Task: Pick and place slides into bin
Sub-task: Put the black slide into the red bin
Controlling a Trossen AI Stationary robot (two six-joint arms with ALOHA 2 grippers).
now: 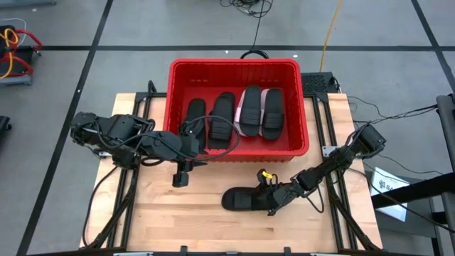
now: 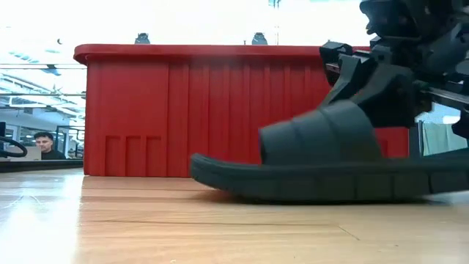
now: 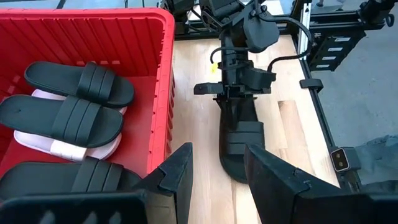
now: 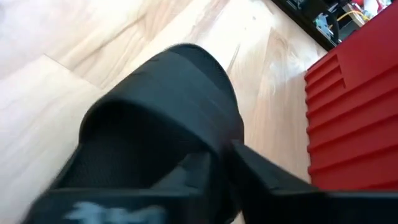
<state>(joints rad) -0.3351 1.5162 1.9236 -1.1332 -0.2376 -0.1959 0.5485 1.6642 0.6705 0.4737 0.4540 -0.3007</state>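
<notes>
A black slide (image 1: pixel 242 200) lies on the wooden table in front of the red bin (image 1: pixel 178 71), its toe toward the table's left. My right gripper (image 1: pixel 272 193) is down on it just behind its strap (image 2: pixel 322 136) and looks shut on it. Several black slides (image 1: pixel 222 117) and two pink ones partly under them lie in the bin. My left gripper (image 1: pixel 181 174) hangs open and empty over the table at the bin's near left corner, facing the black slide (image 3: pixel 239 140). My right gripper meets the black slide at the strap's heel-side edge (image 4: pixel 214 140), slanting down from the table's right. One finger (image 4: pixel 186 177) lies over the footbed and the other (image 4: pixel 273 183) toward the slide's outer side. The gripper hides the contact itself. The sole (image 2: pixel 315 187) rests on the table.
The bin's near wall (image 2: pixel 220 117) stands close behind the slide. Bare wood (image 1: pixel 178 220) lies to the slide's left and near side. Cables and frame rails run along both table edges. A person (image 2: pixel 44 143) sits far off in the room.
</notes>
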